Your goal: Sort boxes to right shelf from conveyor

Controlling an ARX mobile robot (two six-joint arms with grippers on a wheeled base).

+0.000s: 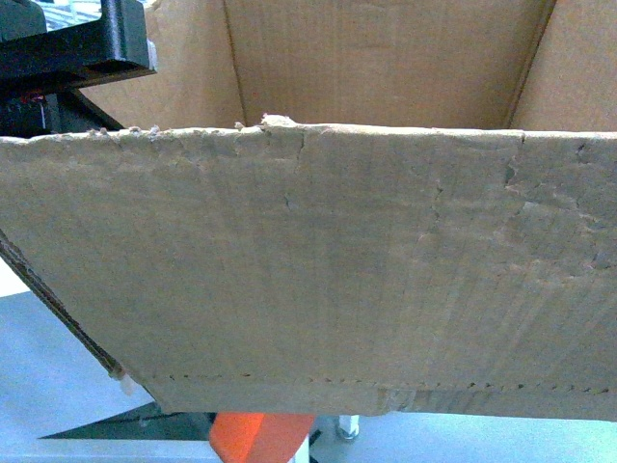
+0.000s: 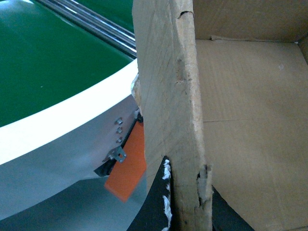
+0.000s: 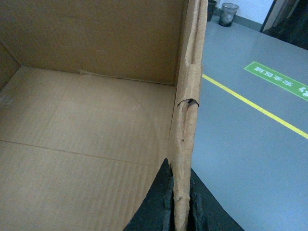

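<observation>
A large brown cardboard box (image 1: 337,270) with a ragged top edge fills the head view and hangs above the floor, open and empty inside. My left gripper (image 2: 188,192) is shut on the box's left wall (image 2: 168,96), one black finger on each side of the torn rim. My right gripper (image 3: 179,192) is shut on the right wall (image 3: 187,110) in the same way. In the left wrist view the green conveyor (image 2: 48,62) with its white rim (image 2: 72,115) lies just left of the box. The right shelf is out of view.
An orange tag (image 2: 127,168) hangs from the conveyor's grey metal side, close to the box's lower corner (image 1: 260,436). To the right of the box lies grey floor with a yellow line (image 3: 250,103), a green floor mark (image 3: 276,79) and a waste bin (image 3: 228,13).
</observation>
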